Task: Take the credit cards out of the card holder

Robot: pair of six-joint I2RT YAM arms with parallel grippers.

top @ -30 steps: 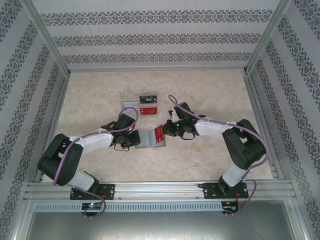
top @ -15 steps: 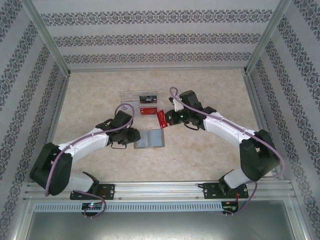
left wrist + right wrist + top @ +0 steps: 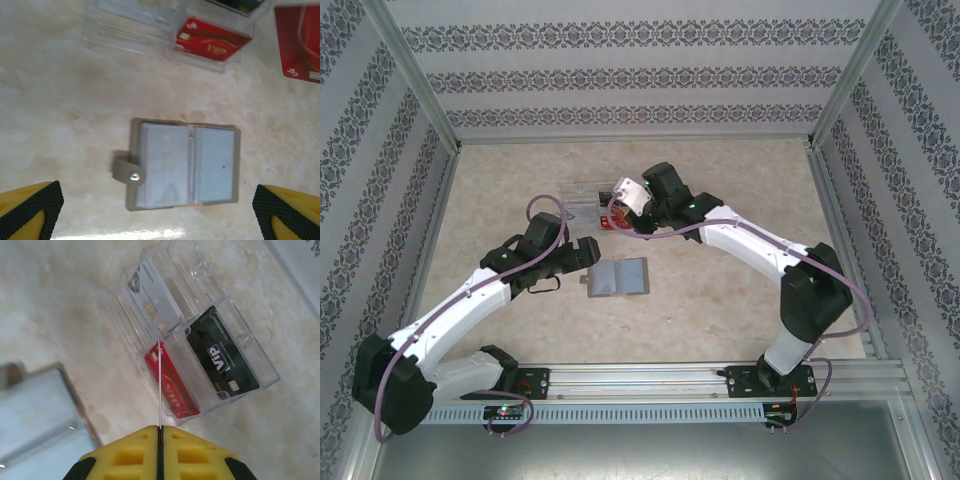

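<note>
Right now, pinched flat between the closed fingers of the right gripper [image 3: 160, 432]: 1 red card [image 3: 300, 45], seen edge-on from the right wrist as a thin pale line, hanging over the clear tray [image 3: 210, 275]. Lying in that tray: 3 more cards, namely a whitish card [image 3: 155, 300], a black card [image 3: 222, 357] and a 2nd red card [image 3: 172, 385], each in its own compartment. Left gripper [image 3: 160, 215] spread wide, holding nothing, hovering over the card holder [image 3: 185, 167]. Holder open flat on the table [image 3: 60, 100], near the tray, snap tab [image 3: 129, 172] sticking out to one side. Blue-grey slots apparently empty, though impossible to rule out a card tucked deep. Probably close to the last step, then: lowering the held card into a compartment. Light, thin, stiff and slick, these cards. Best taken by a short edge with the pads on both faces, never flat off the tabletop. Likely to slip or swing if gripped too near a corner. Soft and light too, the holder, and apt to slide unless pinned down at its edge.
</note>
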